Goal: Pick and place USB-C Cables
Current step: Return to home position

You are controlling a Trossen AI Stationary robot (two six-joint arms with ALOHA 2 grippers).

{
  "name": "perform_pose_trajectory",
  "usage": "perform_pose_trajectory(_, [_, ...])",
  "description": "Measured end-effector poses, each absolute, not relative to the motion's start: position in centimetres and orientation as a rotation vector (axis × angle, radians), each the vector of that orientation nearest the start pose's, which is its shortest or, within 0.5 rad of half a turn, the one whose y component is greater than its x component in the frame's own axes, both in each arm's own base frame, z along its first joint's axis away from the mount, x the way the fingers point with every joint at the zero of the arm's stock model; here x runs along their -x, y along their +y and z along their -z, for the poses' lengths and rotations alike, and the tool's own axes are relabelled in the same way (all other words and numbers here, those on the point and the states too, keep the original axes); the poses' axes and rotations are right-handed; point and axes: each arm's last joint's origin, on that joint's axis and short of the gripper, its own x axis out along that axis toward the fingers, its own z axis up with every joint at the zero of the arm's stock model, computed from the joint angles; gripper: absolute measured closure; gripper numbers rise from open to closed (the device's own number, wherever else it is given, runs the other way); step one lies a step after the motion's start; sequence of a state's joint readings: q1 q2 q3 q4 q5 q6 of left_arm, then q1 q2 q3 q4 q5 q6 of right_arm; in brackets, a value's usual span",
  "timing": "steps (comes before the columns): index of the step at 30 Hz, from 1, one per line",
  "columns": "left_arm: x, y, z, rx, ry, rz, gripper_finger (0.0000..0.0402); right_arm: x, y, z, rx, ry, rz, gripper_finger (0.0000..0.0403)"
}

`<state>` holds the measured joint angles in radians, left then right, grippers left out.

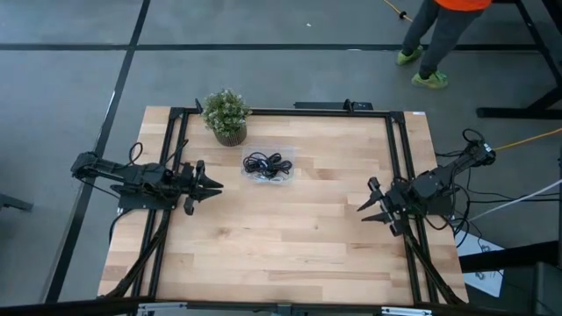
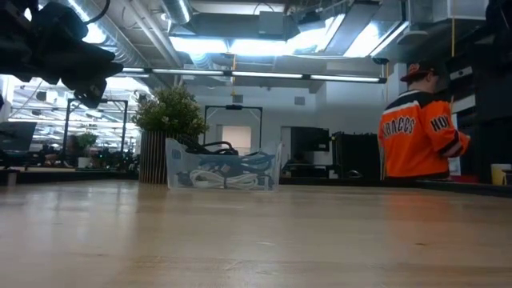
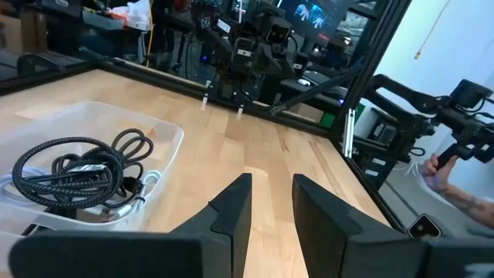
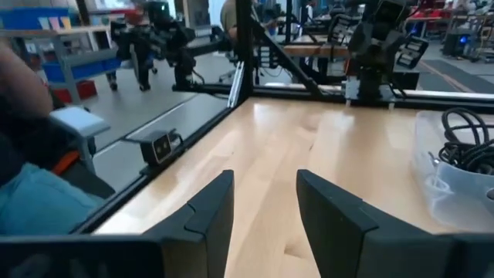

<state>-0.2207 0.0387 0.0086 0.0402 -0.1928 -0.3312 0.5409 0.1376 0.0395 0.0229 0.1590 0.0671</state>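
The USB-C cables [image 1: 267,164] lie coiled together inside a clear plastic tray [image 1: 249,156] near the table's far middle. In the left wrist view black coils [image 3: 73,176] lie on top of white ones [image 3: 147,182]; the low view shows white cable [image 2: 224,179] through the tray wall. My left gripper [image 1: 214,185] hovers open at the table's left, left of the tray. My right gripper [image 1: 362,209] hovers open at the table's right side, well away from the tray. In each wrist view the gripper [image 3: 270,202] [image 4: 265,202] holds nothing between its fingers.
A small potted plant [image 1: 226,116] stands just left of and behind the tray. A black frame [image 1: 290,110] runs along the table's far and side edges. A person in an orange jersey [image 2: 416,136] stands beyond the far right corner. Bare wood [image 1: 290,228] spreads across the near half.
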Motion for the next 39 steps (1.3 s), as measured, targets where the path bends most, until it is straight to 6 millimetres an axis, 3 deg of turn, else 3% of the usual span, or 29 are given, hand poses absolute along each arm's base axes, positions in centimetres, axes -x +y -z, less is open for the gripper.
perform_pose_trajectory(12, [-9.8, -1.6, -16.7, 0.333, -0.006, 0.029, 0.0314, -9.0, 5.1, -16.7, 0.024, 0.078, -0.431, 0.0256])
perform_pose_trajectory(18, [-9.8, -1.6, -16.7, 0.333, -0.005, 0.029, 0.0314, -9.0, 5.0, -16.5, -0.118, 0.047, -0.424, 0.0256])
perform_pose_trajectory(28, [-9.8, -1.6, -16.7, 0.332, -0.005, 0.029, 0.0314, -8.5, 4.6, -17.4, -0.151, -0.060, -0.417, 0.0256])
perform_pose_trajectory(39, [-9.8, -1.6, -16.7, 0.332, -0.004, 0.028, 0.0314, -8.7, 4.2, -17.3, -0.149, -0.058, -0.378, 0.0256])
